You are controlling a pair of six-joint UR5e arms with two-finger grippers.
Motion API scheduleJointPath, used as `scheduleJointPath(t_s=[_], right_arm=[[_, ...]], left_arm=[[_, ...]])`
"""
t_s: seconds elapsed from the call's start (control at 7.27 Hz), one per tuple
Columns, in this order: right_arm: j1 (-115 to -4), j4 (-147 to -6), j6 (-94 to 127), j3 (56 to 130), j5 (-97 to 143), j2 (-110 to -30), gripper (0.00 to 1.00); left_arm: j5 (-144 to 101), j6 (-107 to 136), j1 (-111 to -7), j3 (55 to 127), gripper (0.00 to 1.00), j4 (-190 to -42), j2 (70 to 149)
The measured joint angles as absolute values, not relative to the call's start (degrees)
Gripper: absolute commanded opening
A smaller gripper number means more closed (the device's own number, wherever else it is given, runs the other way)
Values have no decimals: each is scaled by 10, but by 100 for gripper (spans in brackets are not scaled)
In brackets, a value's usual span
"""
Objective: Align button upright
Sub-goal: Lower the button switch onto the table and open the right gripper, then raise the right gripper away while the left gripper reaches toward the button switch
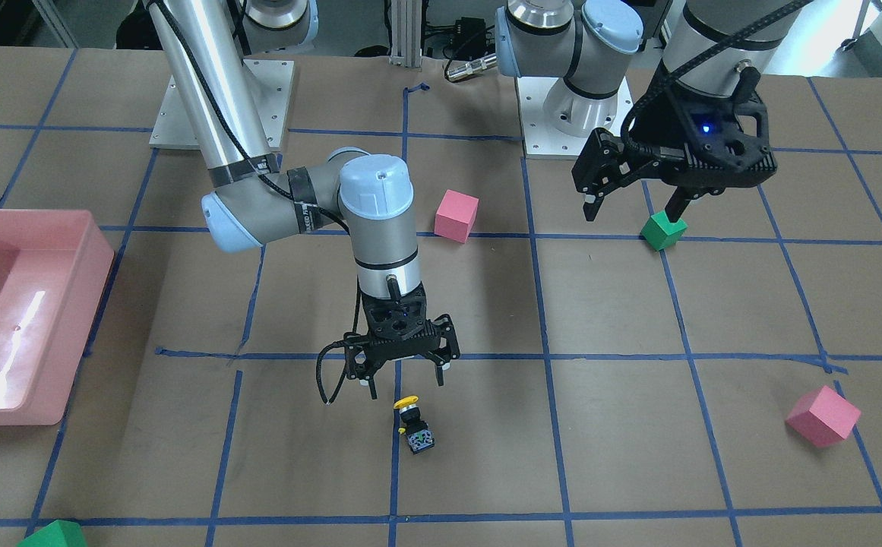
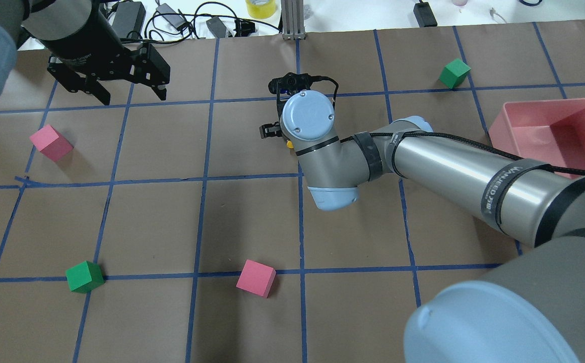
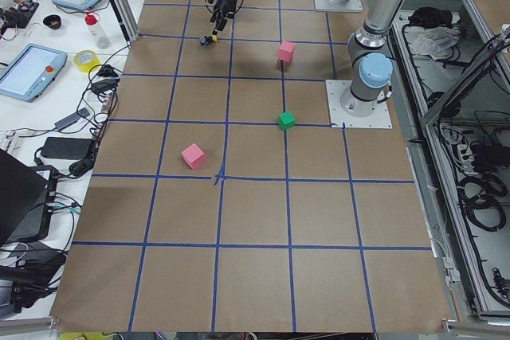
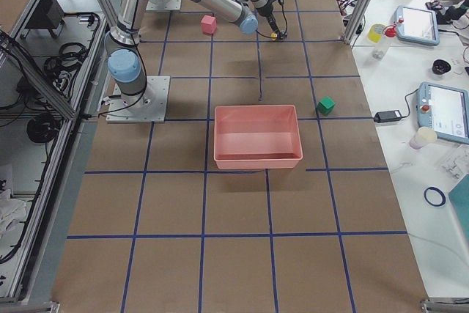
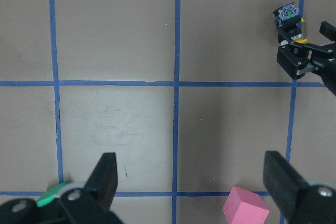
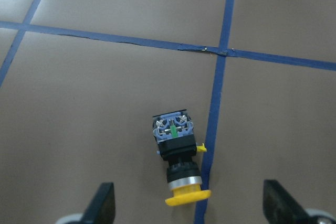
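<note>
Paper in brown, ruled into squares by blue tape, covers the surface [image 1: 623, 319]. The right arm [image 2: 448, 166] reaches from the right edge of the overhead view to its upper centre. A black strap [image 2: 499, 184] around it bears white lettering that cannot be read with certainty. A pink bin [image 1: 87, 304] sits at the left edge of the front-facing view. The left gripper [image 1: 633, 207] hangs in that view's upper right, jaws spread and empty, one finger overlapping a green cube [image 1: 663, 230]. A pink cube [image 1: 456, 216] lies above centre and a second pink cube [image 1: 823, 416] at lower right. The right gripper [image 1: 404, 384] points down just below centre, jaws wide apart and holding nothing. The button [image 1: 414, 425] lies on its side just under those jaws in the frame, not touching them. Its long axis runs nearly top to bottom, the yellow cap toward the gripper and the block base with its screw terminals toward the lower edge. In the right wrist view the cap points to the bottom edge and the base to the top. There the body lies just left of a blue tape line [image 6: 215, 103], with a small yellow tab [image 6: 201, 148] reaching it.
</note>
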State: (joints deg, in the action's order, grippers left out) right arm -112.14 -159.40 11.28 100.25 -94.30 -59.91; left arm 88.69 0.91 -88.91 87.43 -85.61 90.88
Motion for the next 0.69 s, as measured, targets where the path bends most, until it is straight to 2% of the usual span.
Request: scheduleJointPath(t_s=[0.41,0.69], right_arm=[[-1065,-1445,76,987,-941,-659,100],[-1011,-1333,25,966,-941,-700,100]], left_arm=[[884,45,-900,908,100,-826,910],[886,112,-948,965,100,-728,916]])
